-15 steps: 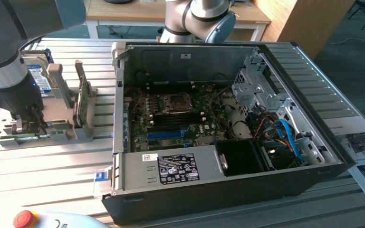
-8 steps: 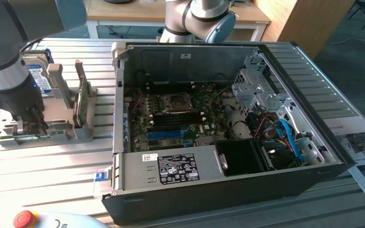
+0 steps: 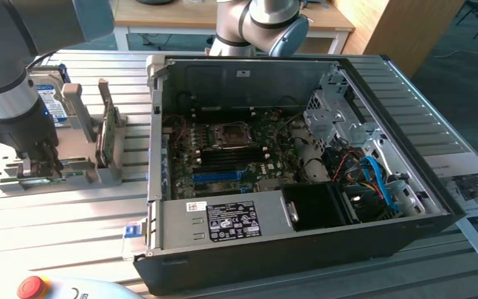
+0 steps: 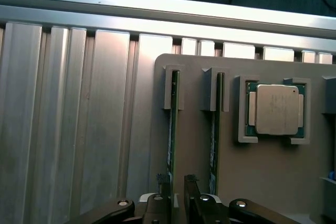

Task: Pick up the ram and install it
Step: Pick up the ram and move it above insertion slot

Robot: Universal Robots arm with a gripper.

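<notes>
The ram is a thin green stick standing on edge in a slot of the grey holder plate. A second like stick stands parallel beside it. My gripper is open and low over the first stick's near end, one finger on each side of it, with a gap still showing on one side. In the exterior view the gripper is down at the holder on the exterior view's left, where the ram lies as a green strip under it.
An open computer case with its motherboard sits to the exterior view's right of the holder. A processor chip lies in a pocket on the plate. An upright green card and a blue-labelled drive stand behind the gripper.
</notes>
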